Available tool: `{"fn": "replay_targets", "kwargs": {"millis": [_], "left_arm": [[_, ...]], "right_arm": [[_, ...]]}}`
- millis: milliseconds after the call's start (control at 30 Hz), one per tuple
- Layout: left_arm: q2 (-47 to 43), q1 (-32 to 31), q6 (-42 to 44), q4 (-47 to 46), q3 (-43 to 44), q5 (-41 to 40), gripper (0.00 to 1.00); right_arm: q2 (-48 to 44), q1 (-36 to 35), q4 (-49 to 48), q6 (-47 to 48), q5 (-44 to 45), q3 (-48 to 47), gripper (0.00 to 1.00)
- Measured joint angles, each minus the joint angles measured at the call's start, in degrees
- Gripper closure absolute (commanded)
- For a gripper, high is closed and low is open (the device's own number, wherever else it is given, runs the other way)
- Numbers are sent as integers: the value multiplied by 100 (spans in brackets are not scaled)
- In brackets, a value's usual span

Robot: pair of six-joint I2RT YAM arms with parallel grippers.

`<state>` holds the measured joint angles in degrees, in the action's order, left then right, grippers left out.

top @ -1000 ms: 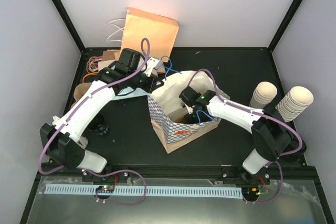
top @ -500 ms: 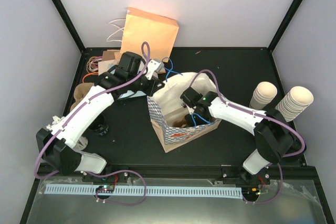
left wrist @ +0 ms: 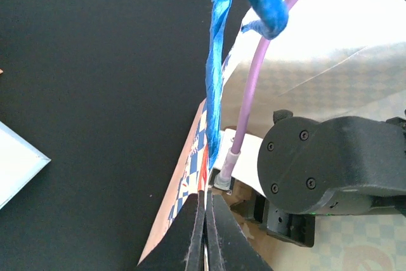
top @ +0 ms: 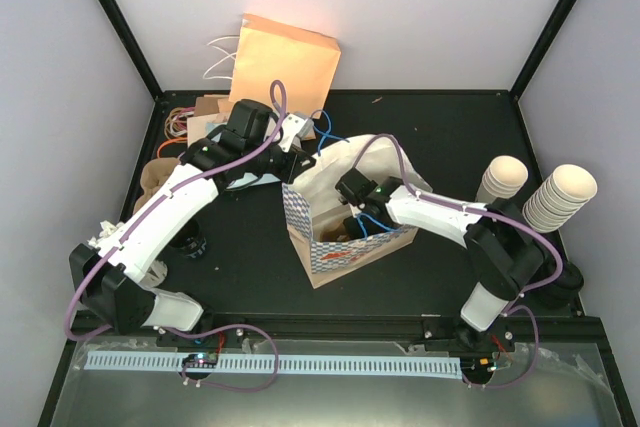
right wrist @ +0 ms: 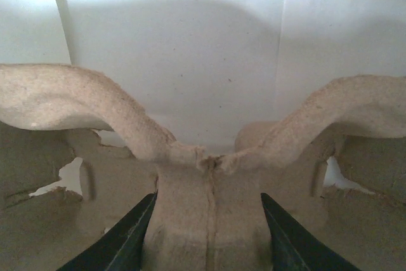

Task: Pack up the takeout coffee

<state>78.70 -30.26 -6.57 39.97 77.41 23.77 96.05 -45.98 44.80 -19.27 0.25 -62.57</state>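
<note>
Right pincer shifted left inside bag — pinching pulp carrier stem | left pincer clamped on its rim

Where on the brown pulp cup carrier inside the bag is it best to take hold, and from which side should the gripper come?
Grip the pulp cup carrier by its narrow central post, coming down through the open top of the blue-checked bag. The post stands upright between two arching ridges, leaving room either side for fingers. The right gripper straddles it this way.
</note>
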Motion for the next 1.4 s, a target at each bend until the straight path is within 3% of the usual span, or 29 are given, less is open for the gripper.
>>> {"fn": "replay_targets", "kwargs": {"millis": [1133,1233,1367,1400], "left_arm": [[0,-26,-76,-39,0,63,98],[0,-26,-76,-39,0,72,98],[0,-26,-76,-42,0,83,98],[0,-28,-76,-42,0,90,98]], "right_arm": [[452,-94,-723,-83,4,374,49],[461,-98,-728,-79,0,374,40],[463,-157,-780,-76,-72,369,10],[459,-175,-798,-85,-90,367,7]]}}
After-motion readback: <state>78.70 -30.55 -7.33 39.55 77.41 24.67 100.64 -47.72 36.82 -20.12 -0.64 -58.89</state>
